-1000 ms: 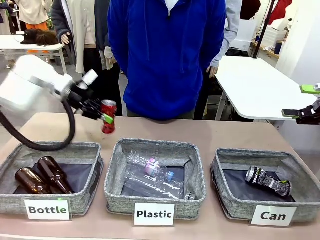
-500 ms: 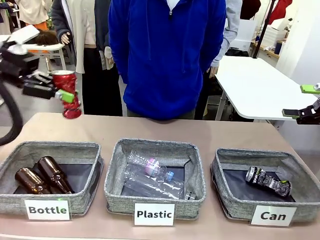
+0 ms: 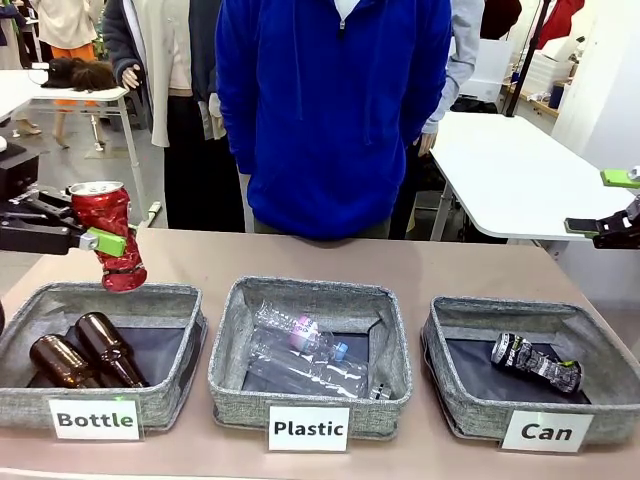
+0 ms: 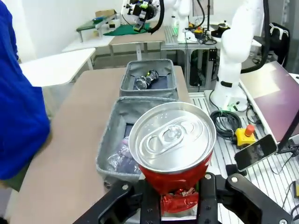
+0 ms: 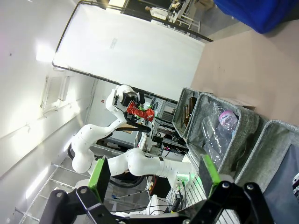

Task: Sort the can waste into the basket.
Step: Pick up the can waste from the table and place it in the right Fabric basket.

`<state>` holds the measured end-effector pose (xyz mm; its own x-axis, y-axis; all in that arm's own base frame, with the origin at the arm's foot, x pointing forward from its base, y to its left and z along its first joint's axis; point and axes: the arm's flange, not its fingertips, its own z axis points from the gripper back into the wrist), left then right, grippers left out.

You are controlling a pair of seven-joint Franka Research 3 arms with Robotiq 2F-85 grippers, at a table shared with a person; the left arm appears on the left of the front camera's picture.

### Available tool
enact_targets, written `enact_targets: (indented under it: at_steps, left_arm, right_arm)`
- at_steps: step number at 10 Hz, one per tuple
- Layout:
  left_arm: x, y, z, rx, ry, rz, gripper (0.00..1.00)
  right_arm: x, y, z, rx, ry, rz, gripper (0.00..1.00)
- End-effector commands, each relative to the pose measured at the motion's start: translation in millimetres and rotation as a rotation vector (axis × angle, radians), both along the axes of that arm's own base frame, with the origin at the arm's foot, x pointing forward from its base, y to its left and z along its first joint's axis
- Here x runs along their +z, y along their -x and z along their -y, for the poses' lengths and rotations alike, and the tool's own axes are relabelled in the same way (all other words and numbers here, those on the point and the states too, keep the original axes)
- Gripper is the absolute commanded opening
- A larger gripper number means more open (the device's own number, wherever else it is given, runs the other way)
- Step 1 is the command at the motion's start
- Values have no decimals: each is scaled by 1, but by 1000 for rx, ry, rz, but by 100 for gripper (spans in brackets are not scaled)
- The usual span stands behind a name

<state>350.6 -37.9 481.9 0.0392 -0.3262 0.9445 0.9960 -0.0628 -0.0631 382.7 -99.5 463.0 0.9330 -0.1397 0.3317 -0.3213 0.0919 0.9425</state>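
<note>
Left gripper [image 3: 100,240]: clenched on the red can [image 3: 108,232], green pads pressing its crumpled lower half; silver top up, can slightly tilted.
Red can, location: in the air at the table's left end, above the far rim of the basket signed "Bottle" [image 3: 100,355]. From the left wrist camera its silver top [image 4: 172,136] sits close, with two baskets in line beyond.
Right gripper [image 3: 600,205]: jaws spread wide, nothing between them, parked off the table's right edge; its green pads [image 5: 99,173] stand well apart in its own camera.
Black-and-silver can [image 3: 535,362]: lying on its side on the dark base of the basket signed "Can" [image 3: 585,345].
Remaining step, as judged: the red can is at the opposite end of the row from its basket and must cross it.
Risk one: release here would drop it among the brown bottles [image 3: 85,352], the wrong bin.
Risk two: the grip is low on a dented wall; a quick swing could let it slip out over the "Plastic" basket [image 3: 310,300].
Risk three: the person in blue [image 3: 335,110] stands close behind the travel path.
Count, cans: two.
Count, baskets: three.
Count, brown bottles: two.
Count, clear plastic bottles [image 3: 305,355]: overlapping, apparently two.
</note>
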Motion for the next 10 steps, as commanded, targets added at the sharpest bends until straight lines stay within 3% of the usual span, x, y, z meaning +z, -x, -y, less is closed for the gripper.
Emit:
enact_targets:
  at_steps: [1, 2, 3, 4, 5, 6, 8, 10]
  left_arm:
    - [5, -15, 1, -21, -5, -5, 0]
    - [5, -15, 1, -21, -5, -5, 0]
    - [1, -6, 1, -4, -1, -1, 29]
    - [11, 2, 45, -13, 29, -47, 29]
    - [37, -2, 108, 24, 72, -13, 29]
    - [60, 0, 172, -137, 58, -32, 29]
    - [67, -12, 306, -349, -81, -53, 29]
    - [49, -33, 411, -387, -180, -46, 29]
  right_arm:
    - [1, 2, 2, 14, 3, 14, 100]
    - [1, 2, 2, 14, 3, 14, 100]
    - [1, 2, 2, 14, 3, 14, 100]
    - [1, 2, 2, 14, 3, 14, 100]
    - [1, 2, 2, 14, 3, 14, 100]
    - [0, 0, 0, 0, 0, 0, 100]
    - [45, 47, 40, -73, 166, -17, 100]
    - [68, 96, 95, -163, 198, -74, 100]
